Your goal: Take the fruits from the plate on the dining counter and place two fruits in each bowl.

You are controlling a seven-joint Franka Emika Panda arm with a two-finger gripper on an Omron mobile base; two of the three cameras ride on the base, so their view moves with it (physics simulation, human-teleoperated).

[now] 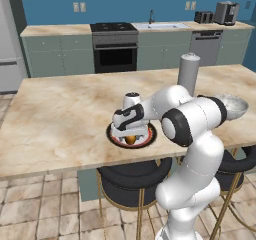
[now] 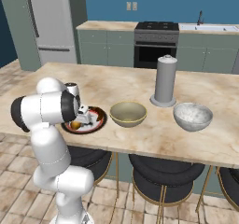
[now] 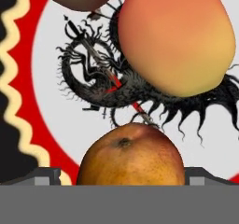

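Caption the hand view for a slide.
Open claw straddles the yellow-orange fruit on the plate, peach-pink fruit beyond.

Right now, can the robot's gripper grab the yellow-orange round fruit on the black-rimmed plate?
Probably yes. The gripper is open, low over the black-rimmed plate, and the yellow-orange round fruit sits between its two fingertips. Nothing lies between them; the peach-pink fruit sits apart, further on.

Left base view: from behind the arm's left, facing forward and down across the dining counter (image 1: 60,119). Right base view: the same counter from behind-right, with both sharing the plate (image 2: 99,122). Hand view: very close above the plate (image 3: 56,139), facing its painted centre.
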